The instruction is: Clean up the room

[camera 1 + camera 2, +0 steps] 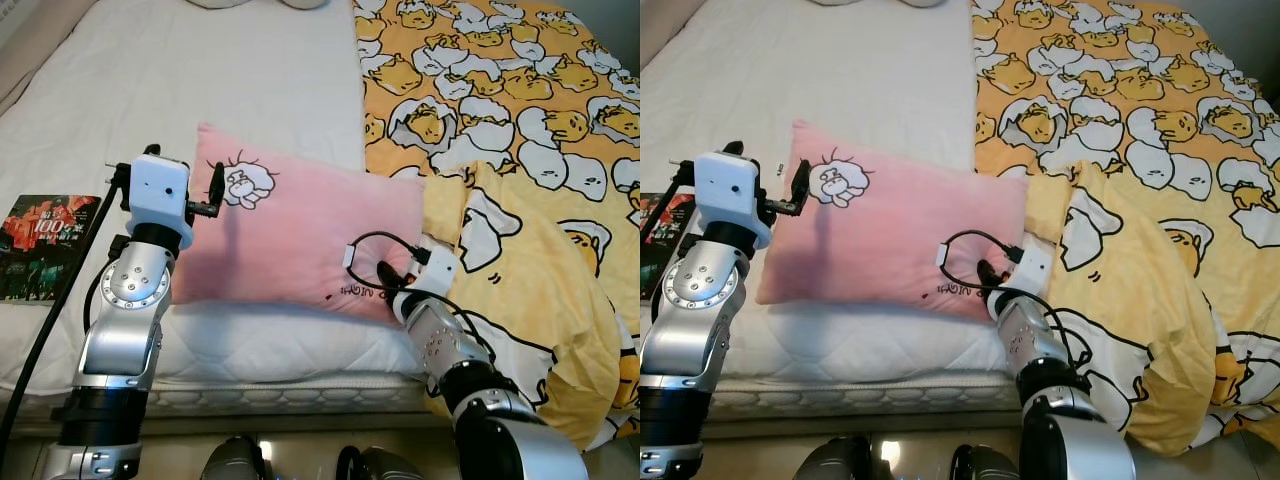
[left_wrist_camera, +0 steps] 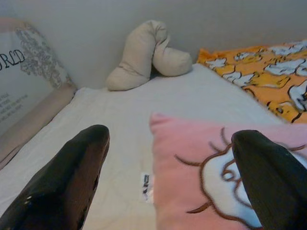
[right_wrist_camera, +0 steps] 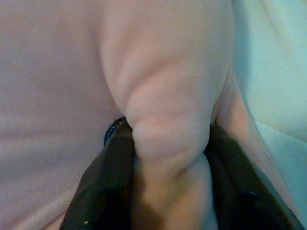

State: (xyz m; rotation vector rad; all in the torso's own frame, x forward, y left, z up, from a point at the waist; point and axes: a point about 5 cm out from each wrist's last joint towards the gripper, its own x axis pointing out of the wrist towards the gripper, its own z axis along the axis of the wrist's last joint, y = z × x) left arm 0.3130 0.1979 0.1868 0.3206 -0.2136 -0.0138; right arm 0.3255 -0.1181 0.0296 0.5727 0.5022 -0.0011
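Observation:
A pink pillow (image 1: 300, 230) with a cartoon print lies on the white mattress (image 1: 220, 80) near the bed's front edge. My left gripper (image 1: 185, 170) is raised at the pillow's far left corner and is open. Its black fingers (image 2: 62, 177) are spread wide, with the pillow corner (image 2: 201, 158) showing between them. My right gripper (image 1: 388, 280) is at the pillow's near right corner, shut on a bunched fold of the pink fabric (image 3: 168, 110).
A yellow blanket (image 1: 500, 100) with cartoon egg figures covers the bed's right half and hangs over the front edge. A dark book (image 1: 45, 245) lies on the mattress at the left. A beige curved cushion (image 2: 146, 55) rests at the head of the bed.

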